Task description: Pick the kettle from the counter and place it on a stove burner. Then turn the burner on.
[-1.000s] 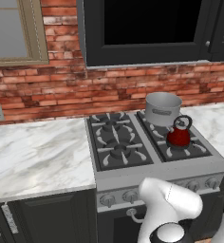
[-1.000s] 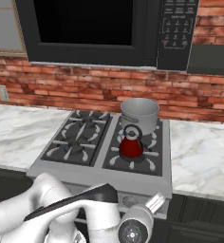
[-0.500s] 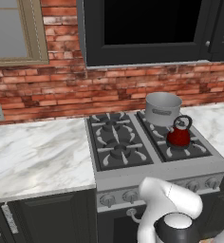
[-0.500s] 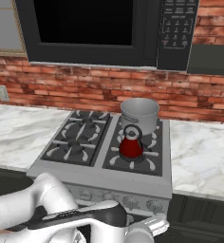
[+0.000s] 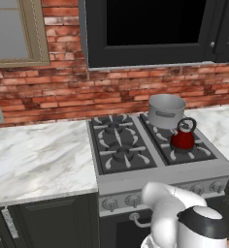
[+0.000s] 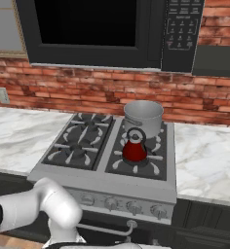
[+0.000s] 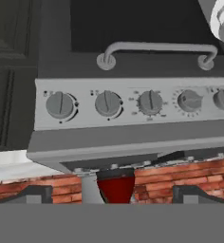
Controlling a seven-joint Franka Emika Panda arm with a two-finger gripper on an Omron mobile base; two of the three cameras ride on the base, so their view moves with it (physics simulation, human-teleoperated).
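One kettle (image 5: pixel 183 139) sits on front-right stove burner (image 5: pixel 187 151), well apart from wide-open, empty gripper (image 7: pixel 112 195).

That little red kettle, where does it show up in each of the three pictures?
Left base view: kettle right of centre, on the stove's front right burner.
Right base view: kettle just right of centre, same burner.
Hand view: upside down; kettle at bottom centre.
Shared landmark: grey pot right behind it.

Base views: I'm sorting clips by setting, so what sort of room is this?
A home kitchen, rendered in simulation. A steel gas stove sits between marble counters, with a red kettle and a grey pot on its burners and a microwave against the brick wall.
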